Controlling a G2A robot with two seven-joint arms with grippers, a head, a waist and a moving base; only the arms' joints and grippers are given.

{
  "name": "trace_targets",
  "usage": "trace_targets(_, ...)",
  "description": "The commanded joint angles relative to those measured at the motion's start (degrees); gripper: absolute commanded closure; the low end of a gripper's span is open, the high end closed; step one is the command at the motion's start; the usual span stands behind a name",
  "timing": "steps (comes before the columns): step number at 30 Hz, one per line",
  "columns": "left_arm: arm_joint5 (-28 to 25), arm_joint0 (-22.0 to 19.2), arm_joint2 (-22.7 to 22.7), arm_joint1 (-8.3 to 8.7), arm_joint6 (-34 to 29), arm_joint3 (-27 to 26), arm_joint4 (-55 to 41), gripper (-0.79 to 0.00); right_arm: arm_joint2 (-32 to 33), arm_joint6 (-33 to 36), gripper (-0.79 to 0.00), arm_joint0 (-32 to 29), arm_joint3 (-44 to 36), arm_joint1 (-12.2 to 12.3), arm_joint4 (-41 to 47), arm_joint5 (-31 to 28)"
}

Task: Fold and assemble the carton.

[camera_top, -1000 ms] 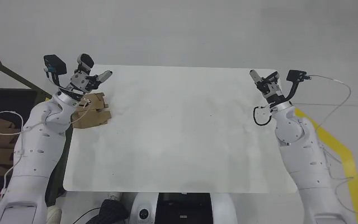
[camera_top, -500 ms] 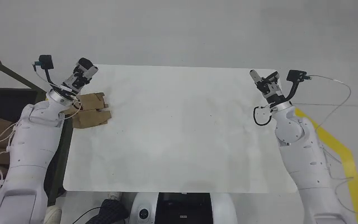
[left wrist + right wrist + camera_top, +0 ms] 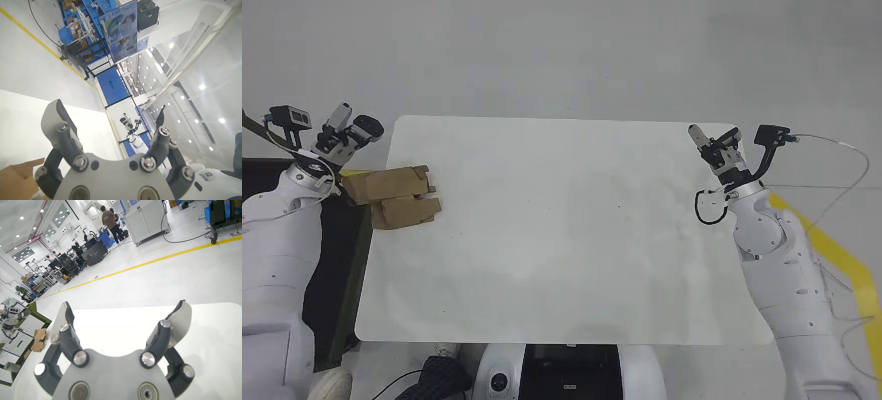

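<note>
A flat brown cardboard carton (image 3: 394, 196) lies at the white table's left edge, partly hanging past it; a corner of the carton (image 3: 17, 176) shows in the left wrist view and the whole carton (image 3: 38, 340) far off in the right wrist view. My left gripper (image 3: 349, 124) is held up beyond the table's back left corner, away from the carton, open and empty (image 3: 110, 111). My right gripper (image 3: 710, 143) hovers at the back right corner of the table, open with nothing between its fingers (image 3: 124, 311).
The white table (image 3: 562, 240) spreads wide between the two arms. A dark green bin (image 3: 262, 175) stands left of the table, also seen as a green frame (image 3: 36, 313). A yellow floor line (image 3: 832, 260) runs on the right.
My left arm has swung left and back, off the carton's area and past the table's corner. The carton now lies uncovered. The right arm has not moved.
</note>
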Motion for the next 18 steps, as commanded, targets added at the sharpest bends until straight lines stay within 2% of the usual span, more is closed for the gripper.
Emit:
trace_targets(1,0.03,0.00,0.00,0.00,0.03,0.01,0.03,-0.785,0.00,0.00,-0.785,0.00,0.00,0.00,0.00,0.00)
trace_targets(11,0.03,0.00,0.00,0.00,0.03,0.01,0.03,-0.785,0.00,0.00,-0.785,0.00,0.00,0.00,0.00,0.00)
trace_targets(18,4.49,1.92,-3.19,0.71,6.98,-0.11,0.34,-0.785,0.00,0.00,-0.785,0.00,0.00,0.00,0.00,0.00)
